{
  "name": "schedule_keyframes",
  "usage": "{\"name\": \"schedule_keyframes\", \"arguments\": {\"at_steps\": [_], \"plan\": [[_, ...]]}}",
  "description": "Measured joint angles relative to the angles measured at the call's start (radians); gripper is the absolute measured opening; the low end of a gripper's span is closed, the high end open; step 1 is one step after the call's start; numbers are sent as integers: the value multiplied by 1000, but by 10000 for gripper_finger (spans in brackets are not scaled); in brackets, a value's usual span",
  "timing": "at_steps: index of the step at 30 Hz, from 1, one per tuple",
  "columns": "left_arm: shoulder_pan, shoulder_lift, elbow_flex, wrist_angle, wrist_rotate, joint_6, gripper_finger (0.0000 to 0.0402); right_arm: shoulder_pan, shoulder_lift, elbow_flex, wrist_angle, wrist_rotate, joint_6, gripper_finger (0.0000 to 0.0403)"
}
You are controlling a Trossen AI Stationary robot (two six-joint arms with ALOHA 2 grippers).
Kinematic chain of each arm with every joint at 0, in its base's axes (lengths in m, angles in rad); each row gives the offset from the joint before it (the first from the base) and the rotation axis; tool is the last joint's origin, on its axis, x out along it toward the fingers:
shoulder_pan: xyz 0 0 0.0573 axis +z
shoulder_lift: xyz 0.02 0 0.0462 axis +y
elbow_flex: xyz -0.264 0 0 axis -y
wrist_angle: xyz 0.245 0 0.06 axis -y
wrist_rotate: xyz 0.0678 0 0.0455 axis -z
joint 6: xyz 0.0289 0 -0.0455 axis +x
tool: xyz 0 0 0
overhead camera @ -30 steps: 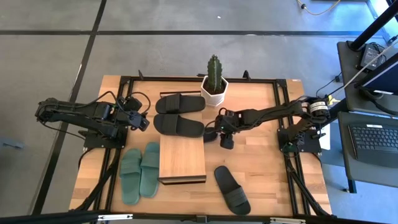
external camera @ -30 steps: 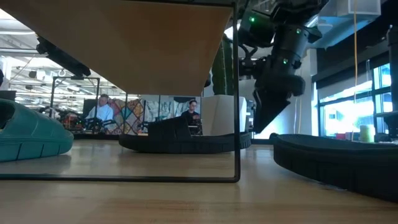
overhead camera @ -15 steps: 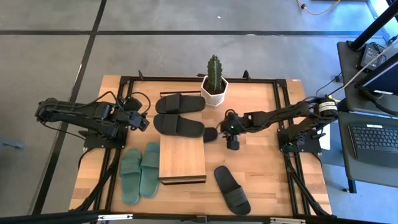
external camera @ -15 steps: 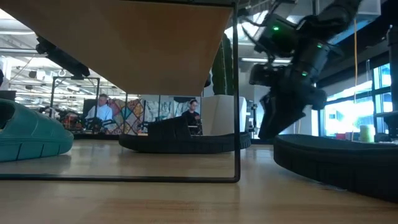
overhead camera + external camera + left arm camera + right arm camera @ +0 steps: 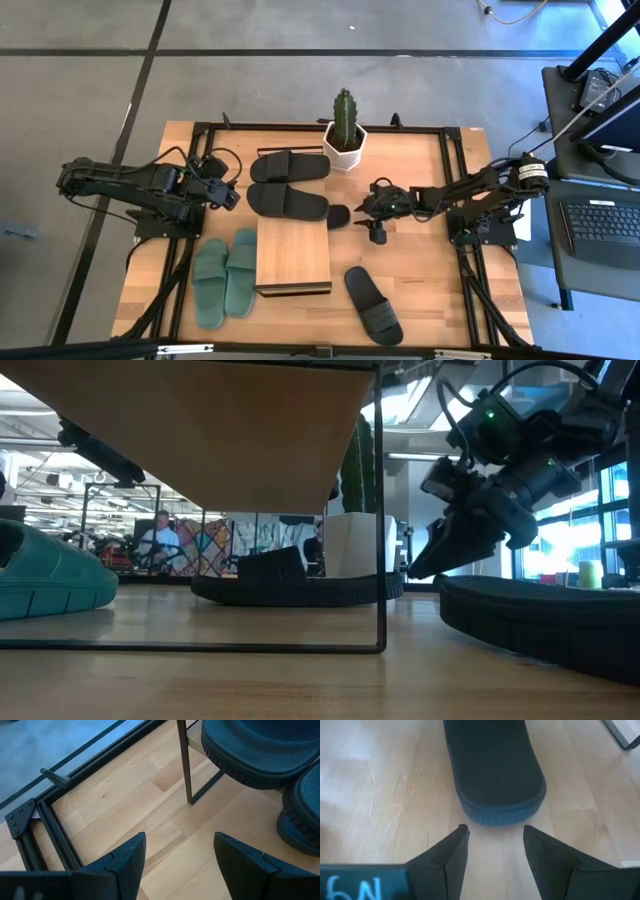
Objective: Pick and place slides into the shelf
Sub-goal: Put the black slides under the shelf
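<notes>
The right arm has pulled back toward its own side of the table over the last second, and its right gripper point(image 5: 372, 212) now sits clear of the shelf point(image 5: 292, 254) instead of right at its side. The black slide point(image 5: 338, 214) it was working on lies half tucked under the middle of the shelf's right side, only a rounded end sticking out. Its long axis runs across the table, that end pointing toward the right gripper. In the right wrist view that end point(image 5: 496, 780) lies flat on the wood just ahead of the fingers point(image 5: 451, 851), which stand parted with nothing between them and not touching it.

The shelf stands in the middle of the table, its plank running from far to near. A black pair point(image 5: 288, 182) lies side by side on top of it at its far end, long axes across the table, near the potted cactus point(image 5: 345, 128). A green pair point(image 5: 225, 276) lies at the shelf's left, lengthwise toward the front edge. One more black slide point(image 5: 373, 304) rests at the near right, angled, well apart from the shelf.

The left gripper point(image 5: 232, 199) waits at the left of the black pair, fingers point(image 5: 127, 857) spread wide and empty over bare wood. People show in the room beyond.
</notes>
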Motion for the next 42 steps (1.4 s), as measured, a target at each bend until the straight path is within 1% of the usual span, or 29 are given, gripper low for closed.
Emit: {"name": "schedule_keyframes", "arguments": {"at_steps": [4,13,21,27,42], "plan": [[0,0,0,0,0,0,225,0,0,-1,39,1,-3,189],[0,0,0,0,0,0,225,0,0,1,41,2,25,189],[0,0,0,0,0,0,225,0,3,15,40,2,10,189],[0,0,0,1,0,0,225,0,45,17,54,2,18,189],[0,0,0,1,0,0,225,0,138,26,201,2,32,189]]}}
